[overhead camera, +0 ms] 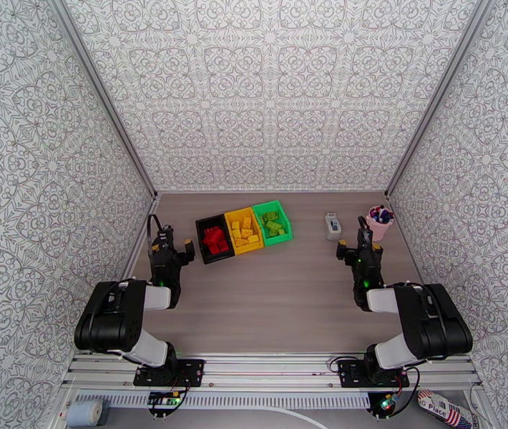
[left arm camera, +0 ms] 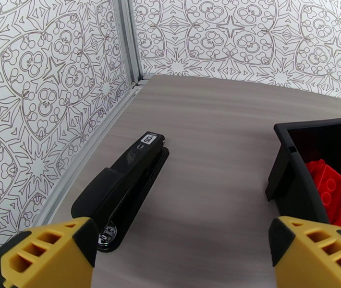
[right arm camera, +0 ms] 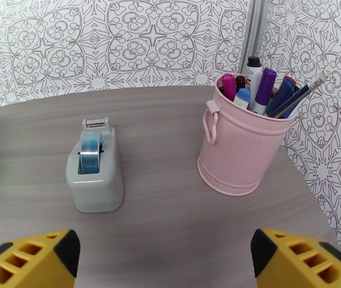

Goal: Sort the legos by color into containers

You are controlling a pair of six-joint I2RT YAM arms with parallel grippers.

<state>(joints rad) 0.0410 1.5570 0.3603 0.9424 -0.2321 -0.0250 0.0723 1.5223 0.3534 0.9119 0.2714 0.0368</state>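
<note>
Top external view: red legos [overhead camera: 216,241] fill the black bin [overhead camera: 199,231], yellow legos [overhead camera: 242,232] the yellow bin [overhead camera: 228,224], green legos [overhead camera: 274,224] the green bin [overhead camera: 287,224]; left gripper [overhead camera: 175,242] and right gripper [overhead camera: 360,247] gape empty, so sorting looks finished.

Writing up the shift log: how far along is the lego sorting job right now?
Looks finished. Done: red legos lie in the black bin, yellow legos in the yellow bin, green legos in the green bin. In hand: nothing; left gripper and right gripper are open and empty. Left: no loose bricks visible on the table.

Top camera looks down from behind; low left wrist shares the black bin [left arm camera: 288,171].
</note>
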